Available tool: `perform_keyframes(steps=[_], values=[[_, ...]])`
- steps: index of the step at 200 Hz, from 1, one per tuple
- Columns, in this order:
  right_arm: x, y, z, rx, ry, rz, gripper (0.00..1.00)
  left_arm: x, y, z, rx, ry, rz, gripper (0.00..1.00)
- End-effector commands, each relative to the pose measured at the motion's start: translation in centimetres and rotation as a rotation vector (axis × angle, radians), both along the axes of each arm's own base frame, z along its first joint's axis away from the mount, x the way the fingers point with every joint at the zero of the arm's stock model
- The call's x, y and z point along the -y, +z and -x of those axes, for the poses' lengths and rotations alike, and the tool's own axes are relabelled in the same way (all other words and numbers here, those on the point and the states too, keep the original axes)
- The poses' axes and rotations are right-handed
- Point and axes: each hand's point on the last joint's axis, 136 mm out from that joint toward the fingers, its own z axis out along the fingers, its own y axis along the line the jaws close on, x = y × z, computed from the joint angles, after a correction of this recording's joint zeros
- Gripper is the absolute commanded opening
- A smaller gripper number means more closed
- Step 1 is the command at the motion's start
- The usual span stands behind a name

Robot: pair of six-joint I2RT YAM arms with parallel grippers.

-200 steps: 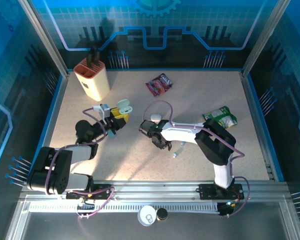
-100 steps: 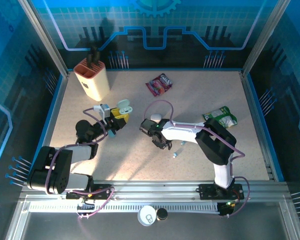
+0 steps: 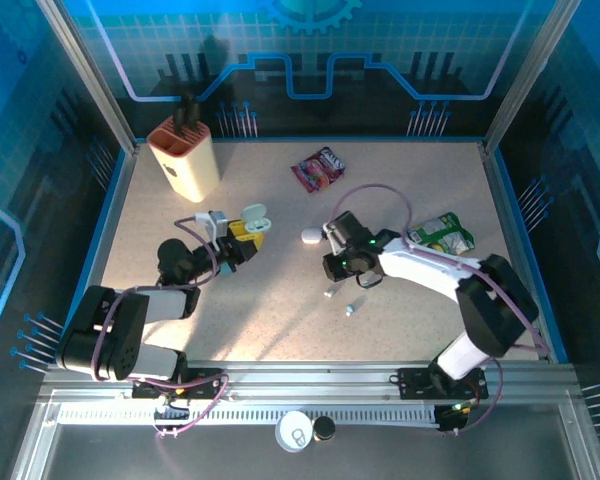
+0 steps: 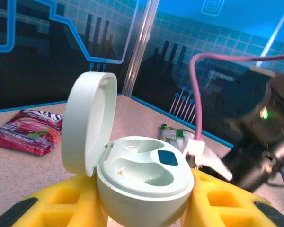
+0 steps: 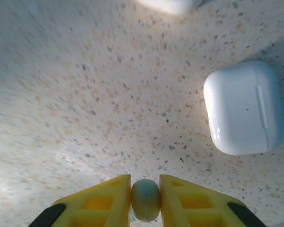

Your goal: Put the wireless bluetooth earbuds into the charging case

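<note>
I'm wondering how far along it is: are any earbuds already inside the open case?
No, both hollows of the open case are empty.

partly readable text on the red snack bag

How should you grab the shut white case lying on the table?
Probably from straight above, pinching the case across its two long, straight sides near the middle. It lies flat on the table, so only its sides are free, and its rounded corners would likely slip.
</note>
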Motion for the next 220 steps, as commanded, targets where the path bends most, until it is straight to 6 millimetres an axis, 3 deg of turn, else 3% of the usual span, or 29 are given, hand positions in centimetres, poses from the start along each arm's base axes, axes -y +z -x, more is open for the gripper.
perform_keyframes(steps=[1,104,220], values=[[-2.5,3.2,-0.1,-0.062,-0.023,-0.34,0.21,1.4,0.3,0.4,0.06,-0.058,-0.037,0.37],[0.3,5.8,0.8,-0.266,-0.142,-0.779,0.21,5.0,-1.1,1.3,0.065,-0.169,-0.075,0.37],[-1.1,9.8,0.2,-0.325,-0.164,-1.075,0.2,7.8,-2.0,1.6,0.082,-0.246,-0.076,0.37]])
